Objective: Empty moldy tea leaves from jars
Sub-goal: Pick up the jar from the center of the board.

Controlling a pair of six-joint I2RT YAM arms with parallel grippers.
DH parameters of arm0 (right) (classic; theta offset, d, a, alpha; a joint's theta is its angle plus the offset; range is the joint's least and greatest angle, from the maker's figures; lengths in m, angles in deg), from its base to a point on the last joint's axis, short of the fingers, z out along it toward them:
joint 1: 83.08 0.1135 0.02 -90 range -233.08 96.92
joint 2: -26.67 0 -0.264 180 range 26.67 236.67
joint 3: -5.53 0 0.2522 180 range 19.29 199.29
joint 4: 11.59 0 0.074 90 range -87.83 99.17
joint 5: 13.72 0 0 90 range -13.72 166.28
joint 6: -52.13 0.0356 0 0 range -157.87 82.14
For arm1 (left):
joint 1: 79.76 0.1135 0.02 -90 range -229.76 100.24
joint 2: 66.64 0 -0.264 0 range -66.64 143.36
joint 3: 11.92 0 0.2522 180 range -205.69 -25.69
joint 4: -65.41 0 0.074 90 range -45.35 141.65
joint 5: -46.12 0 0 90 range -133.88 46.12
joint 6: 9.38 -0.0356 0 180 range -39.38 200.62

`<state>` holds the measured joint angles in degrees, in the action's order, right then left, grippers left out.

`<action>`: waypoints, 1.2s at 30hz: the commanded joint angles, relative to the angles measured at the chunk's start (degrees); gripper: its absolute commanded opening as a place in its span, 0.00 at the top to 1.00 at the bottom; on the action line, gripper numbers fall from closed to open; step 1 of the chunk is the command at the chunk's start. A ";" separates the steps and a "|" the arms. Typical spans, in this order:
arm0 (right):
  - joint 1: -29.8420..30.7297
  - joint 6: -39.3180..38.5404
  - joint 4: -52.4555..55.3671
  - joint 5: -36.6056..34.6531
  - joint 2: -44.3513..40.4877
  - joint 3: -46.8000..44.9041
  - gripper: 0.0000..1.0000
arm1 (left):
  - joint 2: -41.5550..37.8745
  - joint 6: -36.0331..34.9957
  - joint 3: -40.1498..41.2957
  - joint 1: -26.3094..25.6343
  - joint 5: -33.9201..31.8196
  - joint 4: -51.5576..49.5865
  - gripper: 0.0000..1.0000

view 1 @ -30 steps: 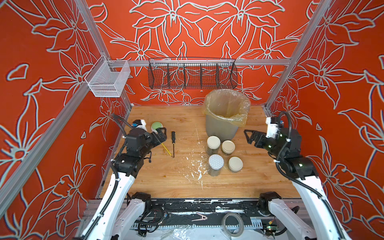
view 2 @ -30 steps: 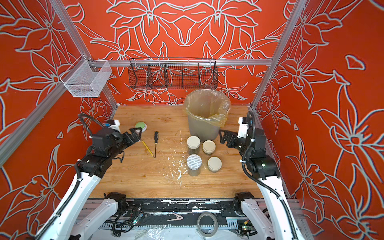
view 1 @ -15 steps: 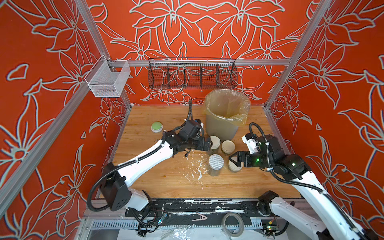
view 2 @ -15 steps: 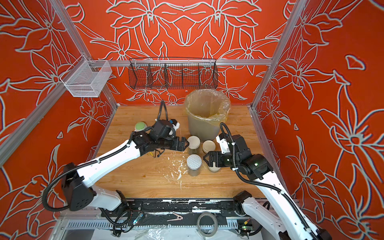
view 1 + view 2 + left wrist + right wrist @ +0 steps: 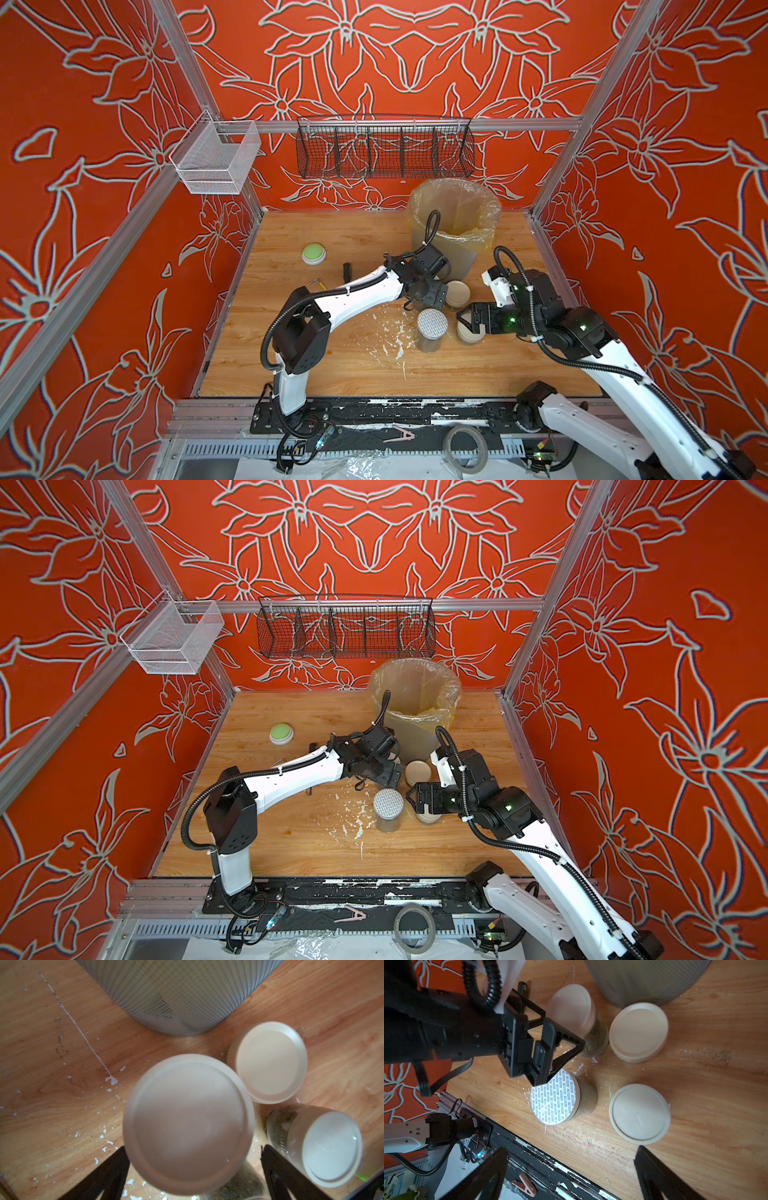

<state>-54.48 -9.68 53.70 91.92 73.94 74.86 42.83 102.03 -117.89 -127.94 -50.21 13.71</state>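
Four jars (image 5: 432,328) cluster on the desk (image 5: 332,365) at six o'clock of the bin (image 5: 457,232), moldy tea leaves (image 5: 598,1043) dark inside. The left end effector (image 5: 193,1149) gapes around the ten o'clock jar, gripping nothing. The right end effector (image 5: 571,1148) hangs open, empty, over the four o'clock jar.
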 commanded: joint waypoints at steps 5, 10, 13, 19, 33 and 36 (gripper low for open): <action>0.45 1.10 -1.21 -1.36 -1.15 0.50 0.03 | 4.47 -1.18 -4.39 -0.53 -5.88 -1.71 0.02; 0.44 0.90 -0.83 -2.36 -1.22 0.68 0.03 | 6.70 -1.26 -6.73 -0.49 -4.93 -2.35 0.02; 0.47 1.06 -0.91 -2.69 -1.49 0.81 0.02 | 7.14 -0.94 -6.86 -0.51 -5.18 -2.58 0.01; 0.49 1.25 -1.20 -3.24 -2.45 0.79 0.03 | 8.74 -0.62 -7.29 -0.51 -4.92 -3.45 0.07; 0.42 0.63 -6.64 -5.84 -4.09 -0.11 0.03 | 1.97 -0.44 -3.71 -0.44 -5.74 -2.96 0.32; 0.45 -1.18 -10.96 -5.89 -5.00 -1.50 0.03 | -2.15 -0.64 -1.63 -0.17 -6.11 -2.50 0.34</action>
<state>-54.48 -9.44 47.49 87.22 70.00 74.51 46.31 101.44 -120.12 -128.18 -55.26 12.25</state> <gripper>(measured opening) 0.974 0.800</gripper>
